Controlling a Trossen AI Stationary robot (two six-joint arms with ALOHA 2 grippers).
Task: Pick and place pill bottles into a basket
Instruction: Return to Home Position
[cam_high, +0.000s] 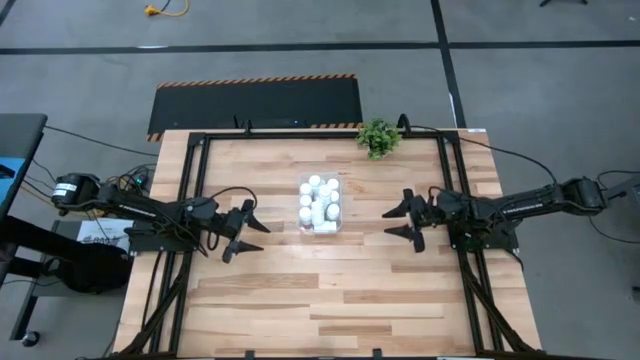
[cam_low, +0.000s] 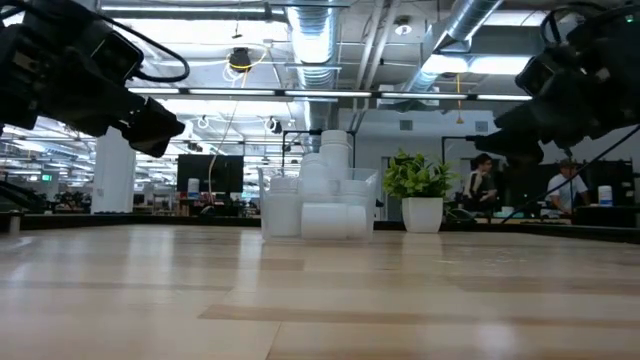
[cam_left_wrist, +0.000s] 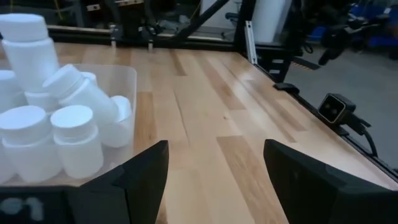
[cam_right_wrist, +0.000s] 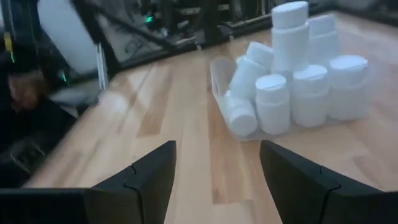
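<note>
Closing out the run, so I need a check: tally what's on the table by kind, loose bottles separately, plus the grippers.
Basket, piled with pill bottles: 1
Pill bottles loose on the table: 0
Potted plant: 1
Grippers, left gripper and right gripper, both open, empty: 2
Total: 4

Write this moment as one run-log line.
pill bottles: piled in basket | left pincer: open, empty, left of basket | right pincer: open, empty, right of basket

Left gripper (cam_high: 250, 228) fingers spread, empty; right gripper (cam_high: 392, 222) fingers spread, empty; both raised, facing inward.
</note>
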